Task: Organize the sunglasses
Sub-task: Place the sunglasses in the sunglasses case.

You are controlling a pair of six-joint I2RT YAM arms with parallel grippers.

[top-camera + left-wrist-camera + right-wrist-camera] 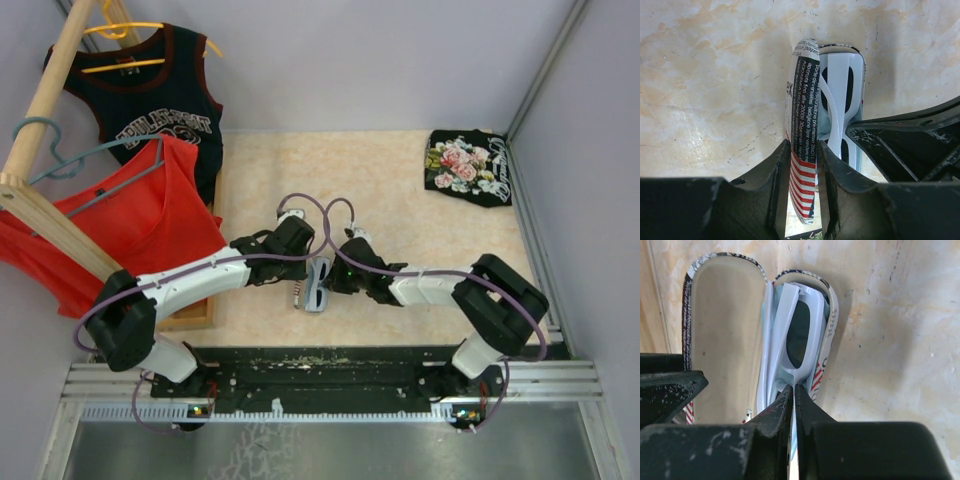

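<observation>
The left gripper (802, 148) is part closed on the lid (804, 90) of the flag-print case (830, 310), gripping it edge-on. I judge this is to hold the case open and steady on the table (890, 340) while the other arm works. The lid's beige inside is bare. Just right of it, the case's other half holds the sunglasses (799, 335), folded and lying lengthwise on a pale blue cloth (820, 362). They look seated, so the lid probably only needs closing. The right gripper (794, 392) is all but closed, its tips at the middle of the frame. A pale sliver shows between them, but I cannot tell whether anything is pinched.
</observation>
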